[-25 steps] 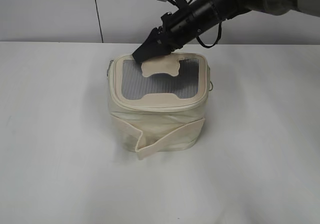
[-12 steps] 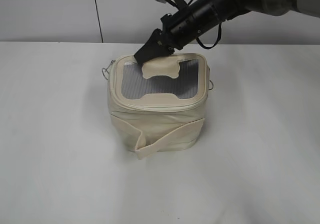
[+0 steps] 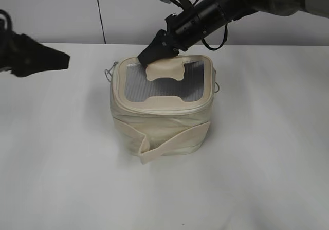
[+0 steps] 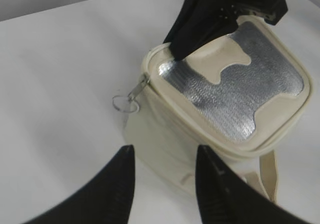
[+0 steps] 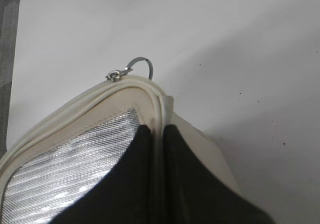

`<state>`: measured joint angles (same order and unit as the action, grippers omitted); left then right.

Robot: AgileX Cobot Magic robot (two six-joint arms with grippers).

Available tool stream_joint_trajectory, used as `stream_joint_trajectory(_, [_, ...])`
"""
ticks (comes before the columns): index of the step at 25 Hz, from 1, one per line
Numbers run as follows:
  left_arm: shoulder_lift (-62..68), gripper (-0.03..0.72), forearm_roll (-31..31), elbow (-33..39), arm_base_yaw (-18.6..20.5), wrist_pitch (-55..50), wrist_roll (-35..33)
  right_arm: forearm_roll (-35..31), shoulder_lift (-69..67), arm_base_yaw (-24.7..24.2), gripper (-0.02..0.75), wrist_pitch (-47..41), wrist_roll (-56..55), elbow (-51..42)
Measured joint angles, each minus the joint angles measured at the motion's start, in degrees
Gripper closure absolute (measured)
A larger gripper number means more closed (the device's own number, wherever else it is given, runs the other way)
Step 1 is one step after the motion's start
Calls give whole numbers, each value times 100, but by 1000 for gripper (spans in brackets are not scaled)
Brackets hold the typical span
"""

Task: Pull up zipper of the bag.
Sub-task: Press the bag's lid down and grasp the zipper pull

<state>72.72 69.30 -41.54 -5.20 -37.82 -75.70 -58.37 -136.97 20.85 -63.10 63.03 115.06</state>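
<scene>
The cream boxy bag [image 3: 159,127] stands on the white table, its grey ribbed top panel [image 3: 162,83] and bone-shaped patch facing up. The cream zipper [image 3: 154,109] runs round the top rim. One silver slider with a ring pull [image 3: 108,74] hangs at the left rear corner, and it also shows in the left wrist view [image 4: 123,103] and the right wrist view [image 5: 142,62]. A second ring [image 3: 219,88] hangs at the right. My right gripper [image 3: 146,58] is shut on the bag's rear rim [image 5: 156,108]. My left gripper [image 4: 164,149] is open and empty, off to the bag's left [image 3: 66,60].
The white table [image 3: 267,153] stretches all round the bag. A grey wall with a dark vertical seam [image 3: 100,14] stands behind. The wide cream strap [image 3: 169,140] sticks out at the bag's front.
My left gripper has come into the exterior view from the left edge. The left ring pull swung out into sight. The right gripper closed on the rim.
</scene>
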Motion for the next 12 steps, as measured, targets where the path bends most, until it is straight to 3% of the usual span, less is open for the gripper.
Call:
stream_joint_trajectory(4, [1729,371,436,-1137,369,-1061,-1309,-12,0,0,689,-21,0,0])
stream_joint_trajectory(12, [3669,241,-270,-2747,315,-1502,-2317,-12,0,0,692,-32,0,0])
